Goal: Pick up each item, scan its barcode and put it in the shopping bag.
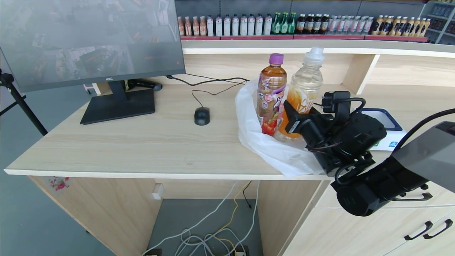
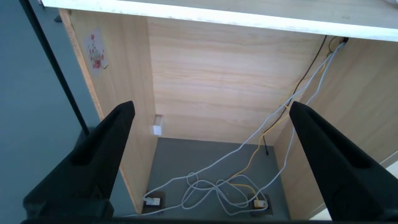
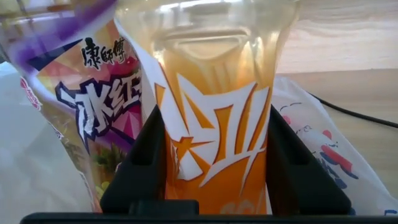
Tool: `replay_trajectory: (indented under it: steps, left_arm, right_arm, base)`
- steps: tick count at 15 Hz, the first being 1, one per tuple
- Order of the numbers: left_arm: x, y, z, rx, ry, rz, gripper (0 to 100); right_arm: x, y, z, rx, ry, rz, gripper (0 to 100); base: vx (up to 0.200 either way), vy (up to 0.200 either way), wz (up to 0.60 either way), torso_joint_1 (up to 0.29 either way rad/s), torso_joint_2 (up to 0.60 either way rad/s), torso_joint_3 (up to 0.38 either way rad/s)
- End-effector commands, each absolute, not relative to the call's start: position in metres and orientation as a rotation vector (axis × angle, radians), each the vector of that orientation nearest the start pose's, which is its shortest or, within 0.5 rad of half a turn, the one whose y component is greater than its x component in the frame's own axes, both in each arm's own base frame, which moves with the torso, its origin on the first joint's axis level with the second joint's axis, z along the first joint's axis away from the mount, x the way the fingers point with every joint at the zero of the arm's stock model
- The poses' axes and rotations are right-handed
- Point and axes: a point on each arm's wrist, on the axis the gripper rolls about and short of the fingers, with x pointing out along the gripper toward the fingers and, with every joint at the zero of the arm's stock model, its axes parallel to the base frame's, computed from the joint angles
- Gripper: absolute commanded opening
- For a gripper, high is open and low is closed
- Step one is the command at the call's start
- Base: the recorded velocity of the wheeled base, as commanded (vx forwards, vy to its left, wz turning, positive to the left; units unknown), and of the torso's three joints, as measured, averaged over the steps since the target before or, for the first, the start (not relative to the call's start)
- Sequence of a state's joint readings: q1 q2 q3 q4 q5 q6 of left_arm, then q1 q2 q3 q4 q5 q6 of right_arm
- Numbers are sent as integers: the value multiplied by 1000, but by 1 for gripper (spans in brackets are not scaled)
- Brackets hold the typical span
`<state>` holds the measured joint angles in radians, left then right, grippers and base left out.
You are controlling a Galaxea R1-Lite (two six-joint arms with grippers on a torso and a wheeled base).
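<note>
Nearest, left gripper (image 2: 211, 107): fingers spread wide, holding nothing, low before the pale wooden counter's (image 1: 142, 142) open underside. Right gripper (image 3: 216, 149): fingers closed on the clear white-capped bottle of orange drink (image 1: 305, 81), upright in the white plastic shopping bag (image 1: 270, 149) on the counter, touching a purple-capped tea bottle (image 1: 271, 96). Beyond: black computer mouse (image 1: 202, 116), black monitor (image 1: 89, 39).

Pale wooden shop counter on a grey floor (image 1: 32, 220).
The tabletop (image 1: 142, 149) carries a dark monitor (image 1: 89, 39). A black mouse (image 1: 202, 116) lies beside the monitor, a shelf of bottled drinks (image 1: 302, 25) runs behind it, loose cables (image 1: 209, 238) lie below, and black-handled drawers (image 1: 423, 231) stand to its right.
</note>
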<state>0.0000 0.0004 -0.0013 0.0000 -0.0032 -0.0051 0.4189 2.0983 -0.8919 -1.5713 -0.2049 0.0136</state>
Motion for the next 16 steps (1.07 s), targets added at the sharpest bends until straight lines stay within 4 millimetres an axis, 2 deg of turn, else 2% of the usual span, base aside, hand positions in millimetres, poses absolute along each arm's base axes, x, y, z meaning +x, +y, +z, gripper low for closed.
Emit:
replay_trajectory:
  steps: [1, 11, 12, 16]
  left_arm:
    - [-23, 0, 75, -5, 0, -3, 100]
    - [-23, 0, 75, -6, 0, -3, 100]
    - [-23, 0, 76, -8, -2, -3, 100]
    - [-23, 0, 75, -8, 0, -3, 100]
  right_arm:
    - [346, 149, 157, 122, -334, 213, 0]
    - [340, 146, 157, 126, -321, 215, 0]
    - [339, 145, 156, 124, -317, 213, 100]
    - [337, 144, 157, 122, -312, 212, 100]
  base:
    - [0, 0, 0, 0, 0, 0]
    - [0, 0, 0, 0, 0, 0]
    - [0, 0, 0, 0, 0, 0]
    - [0, 0, 0, 0, 0, 0]
